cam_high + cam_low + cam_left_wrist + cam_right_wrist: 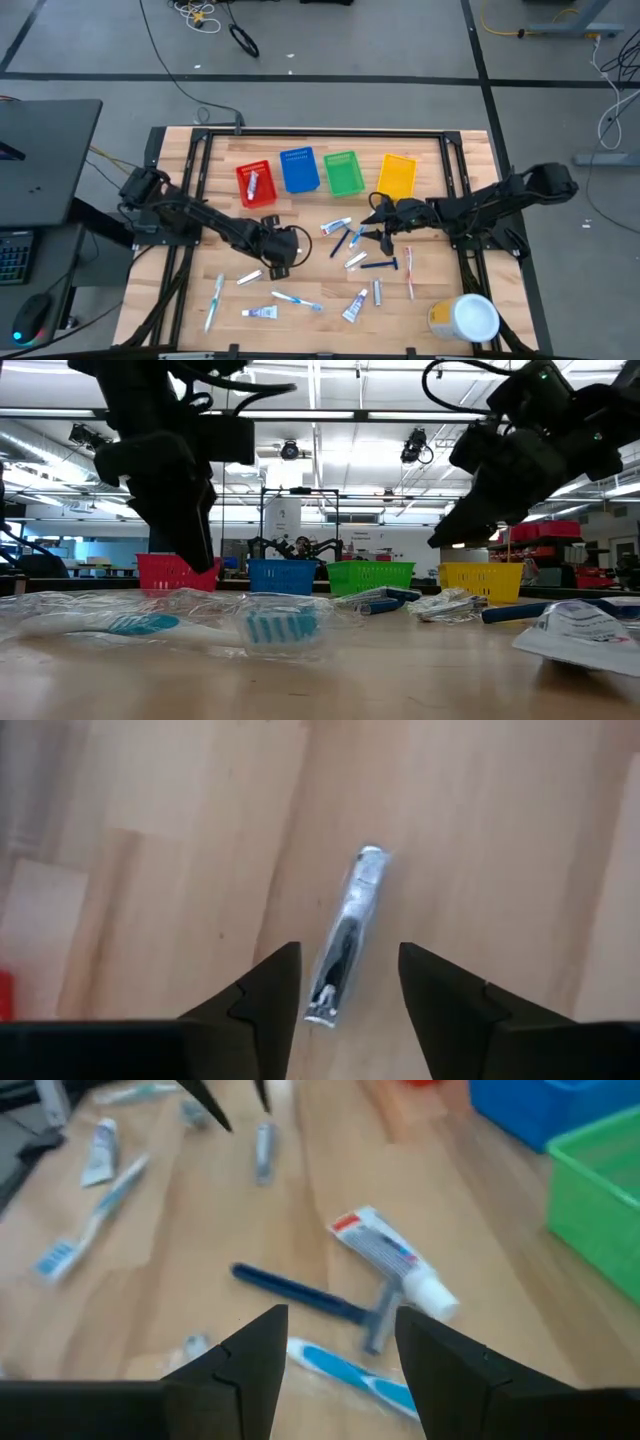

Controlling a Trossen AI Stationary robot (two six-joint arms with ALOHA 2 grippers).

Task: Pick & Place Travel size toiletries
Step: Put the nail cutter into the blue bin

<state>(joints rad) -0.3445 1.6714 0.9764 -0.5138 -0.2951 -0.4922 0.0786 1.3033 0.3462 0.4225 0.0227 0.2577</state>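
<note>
- Worktop [180,150]: wooden, with four bins in a row at the far edge, and toiletries scattered over the middle and near half.
- Left gripper [277,262] hangs over the worktop's middle-left, jaws standing apart and empty. In the left wrist view a small wrapped nail clipper lies flat on the wood directly ahead, its near end in the gap between the two fingers, touching neither.
- Nail clipper's long axis runs nearly along the gap, tilted slightly off it, so the jaws would close across its narrow width. Judgement: alignment looks adequate for a straight descent.
- Room around the nail clipper: bare wood on all sides in the wrist view; nearest neighbour in the high view is a wrapped piece [249,277] just beside the gripper. The red bin [255,183] is the closest bin.
- Right gripper [381,226] hangs near the centre-right cluster, jaws wide apart and holding nothing. Ahead of it lie a blue razor [312,1297], a toothpaste tube [390,1260] and a blue toothbrush [360,1375], crossing or touching one another.
- Judgement: the cluster is crowded, so a clean single pick there is harder; the left arm has the clearer target.
- Tub [467,317] with a white lid stands at the near right corner, well apart from both arms.
</note>
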